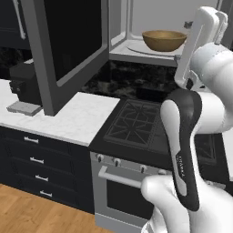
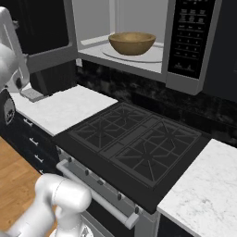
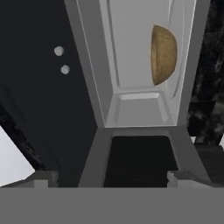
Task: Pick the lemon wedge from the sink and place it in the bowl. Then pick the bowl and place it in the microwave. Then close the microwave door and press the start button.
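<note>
The microwave (image 1: 150, 13) (image 2: 192, 37) hangs above the stove with its cavity exposed. Inside, the light-brown wooden bowl (image 1: 164, 40) (image 2: 132, 43) (image 3: 164, 54) sits on the glass plate. The microwave door (image 1: 68, 41) (image 2: 46, 28) (image 3: 140, 159) is swung wide out to the left. My gripper (image 3: 109, 179) is open with nothing between its fingertips; it hovers in front of the cavity. The hand view is rolled, so the door lies at its bottom. The lemon wedge is hidden and the sink is out of view.
A black gas stove (image 1: 136, 123) (image 2: 134, 143) lies below the microwave. White marble counters (image 1: 68, 118) (image 2: 203, 194) flank it. A dark appliance (image 1: 25, 84) (image 2: 51, 78) stands on the left counter under the open door. Dark drawers (image 1: 36, 159) run below.
</note>
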